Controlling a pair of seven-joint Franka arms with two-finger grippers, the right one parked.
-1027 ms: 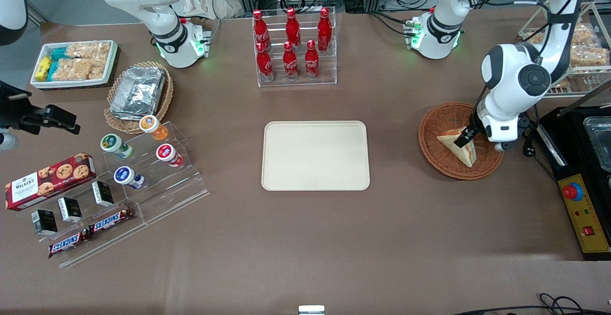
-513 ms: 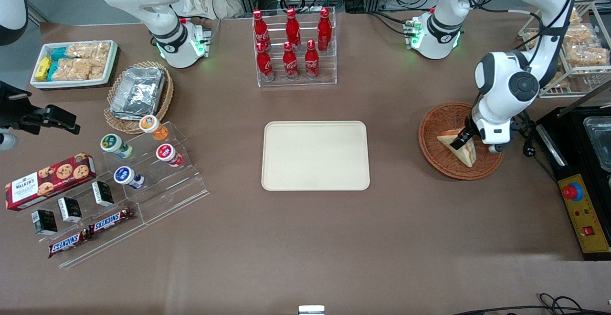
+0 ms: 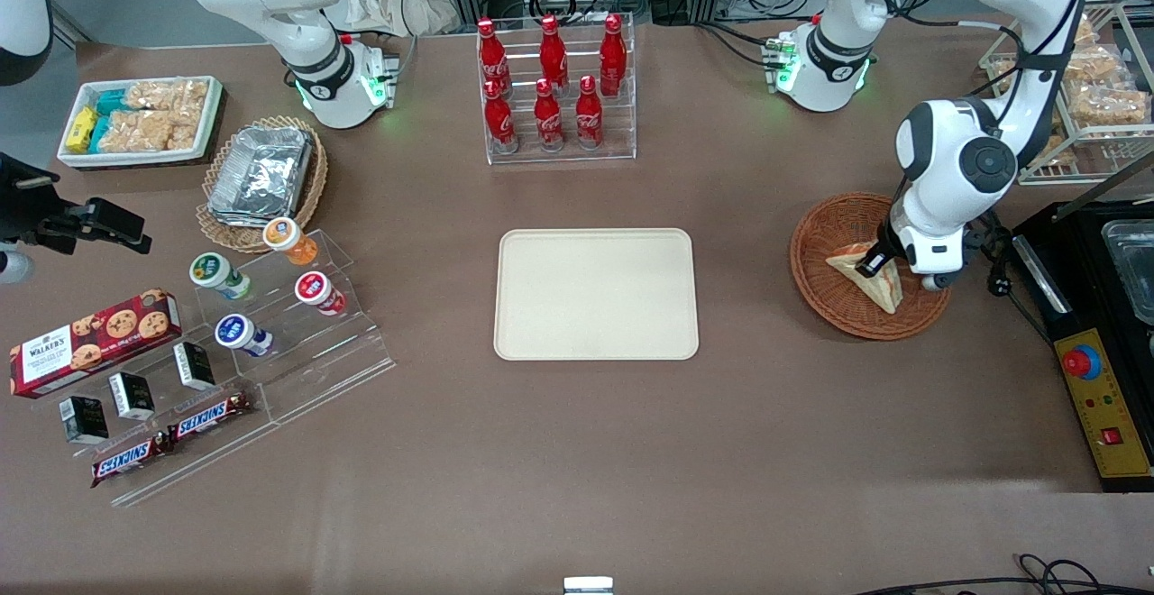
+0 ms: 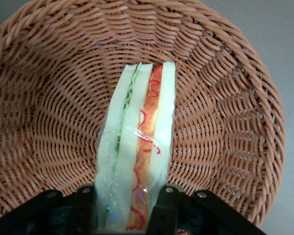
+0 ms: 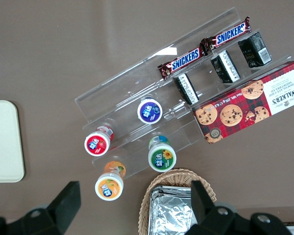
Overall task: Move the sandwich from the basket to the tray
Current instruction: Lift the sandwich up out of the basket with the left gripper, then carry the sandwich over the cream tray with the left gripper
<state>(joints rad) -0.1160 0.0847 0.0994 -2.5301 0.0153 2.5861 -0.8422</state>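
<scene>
Sandwich (image 4: 137,161) clamped between gripper (image 3: 873,263) fingers over basket (image 3: 825,243), arm bent down; gripper lowered since earlier.

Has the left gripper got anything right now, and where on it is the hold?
Yes: the gripper is shut on the sandwich, its fingers pinching the two bread faces at one end of the wedge, over the basket.
</scene>
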